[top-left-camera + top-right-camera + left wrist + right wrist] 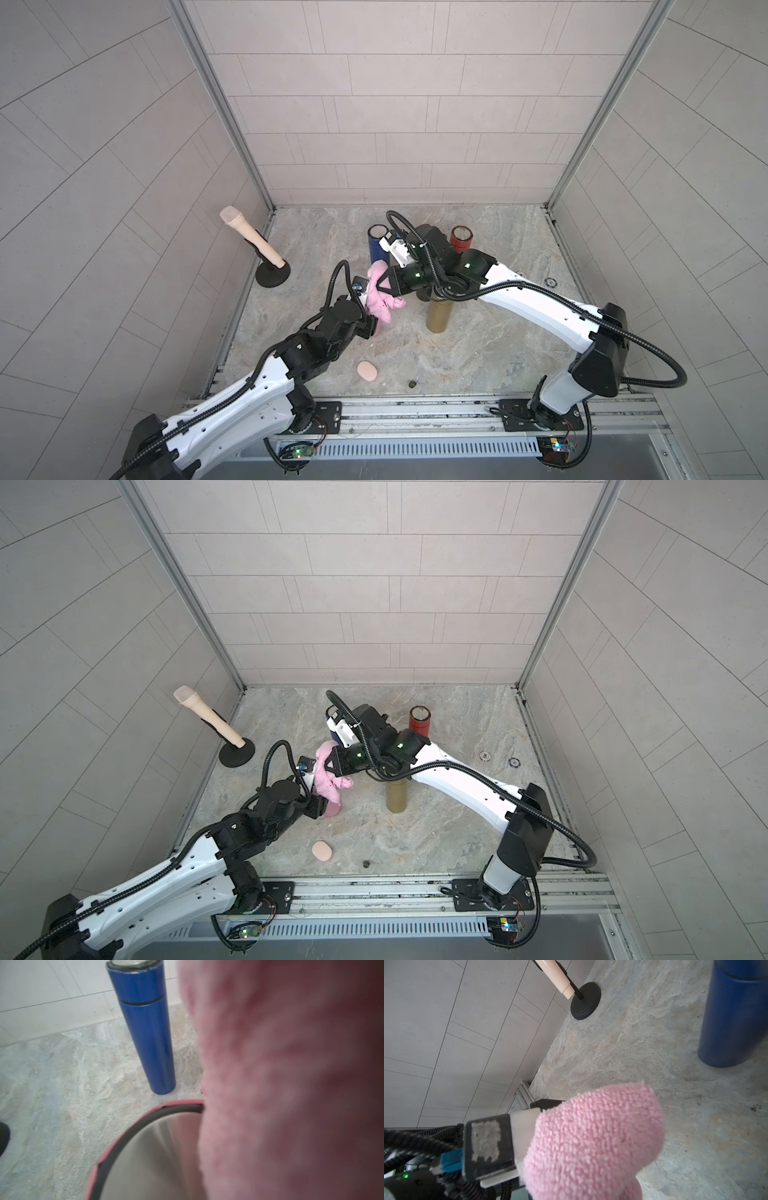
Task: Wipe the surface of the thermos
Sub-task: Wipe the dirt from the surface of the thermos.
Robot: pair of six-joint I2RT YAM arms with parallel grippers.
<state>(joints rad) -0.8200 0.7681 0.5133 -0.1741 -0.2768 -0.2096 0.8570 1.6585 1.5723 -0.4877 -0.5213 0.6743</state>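
Observation:
A pink thermos (pixel 377 329) stands upright at the left-middle of the floor, and my left gripper (pixel 370 326) is shut on its upper body. The left wrist view shows its pink rim and steel lid (pixel 145 1157) up close. A pink cloth (pixel 380 297) is draped over the thermos top and down its side. My right gripper (pixel 381 283) is shut on this cloth from the right. The cloth (pixel 591 1140) fills the lower middle of the right wrist view and hides the right fingers. It also covers half of the left wrist view as the cloth (pixel 291 1084).
A blue thermos (pixel 377 245) stands just behind, a red one (pixel 462 239) at the back right, and a gold one (pixel 439 316) under the right arm. A beige-handled tool on a black base (pixel 272 276) stands by the left wall. A peach pad (pixel 367 370) lies near the front.

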